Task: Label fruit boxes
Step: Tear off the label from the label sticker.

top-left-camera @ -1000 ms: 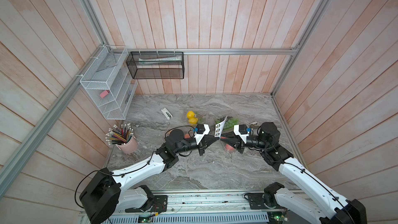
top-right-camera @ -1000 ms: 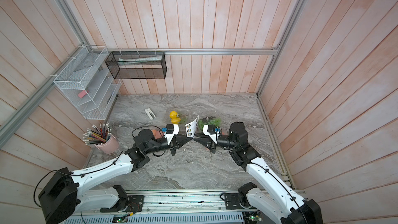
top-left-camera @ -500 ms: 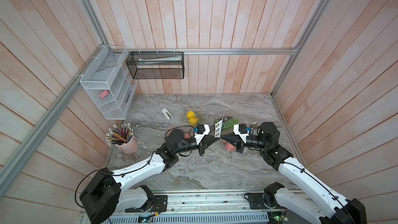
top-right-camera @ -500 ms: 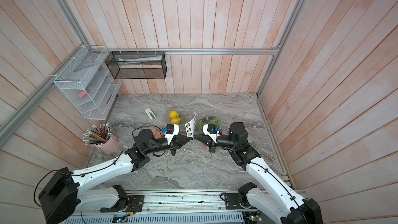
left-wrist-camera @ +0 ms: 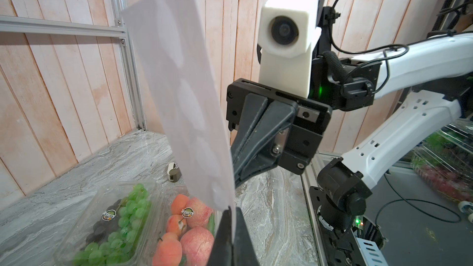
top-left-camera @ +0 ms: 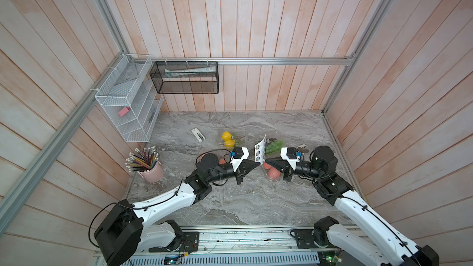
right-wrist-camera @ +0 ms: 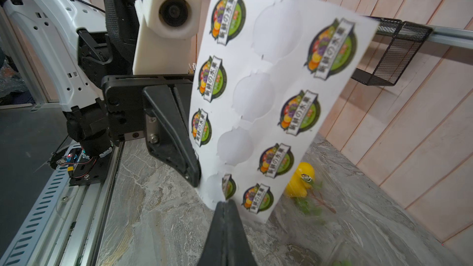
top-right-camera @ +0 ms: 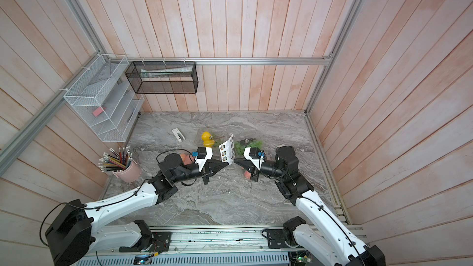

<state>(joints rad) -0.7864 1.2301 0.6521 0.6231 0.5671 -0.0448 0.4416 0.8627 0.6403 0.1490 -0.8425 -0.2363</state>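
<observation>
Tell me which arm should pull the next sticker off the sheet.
Right. The right claw is shut on the half-lifted sticker at the lower edge of the sheet, facing the printed side. The left claw is taken, pinching the sheet to hold it upright.

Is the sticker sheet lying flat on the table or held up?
Held up on edge: the sticker sheet stands above the table, lower corner pinched by the left gripper.

Apple box [top-left-camera: 272, 174] mostly hidden under right arm [top-left-camera: 304, 168]; sticker sheet [right-wrist-camera: 276, 93] print blurred.
</observation>
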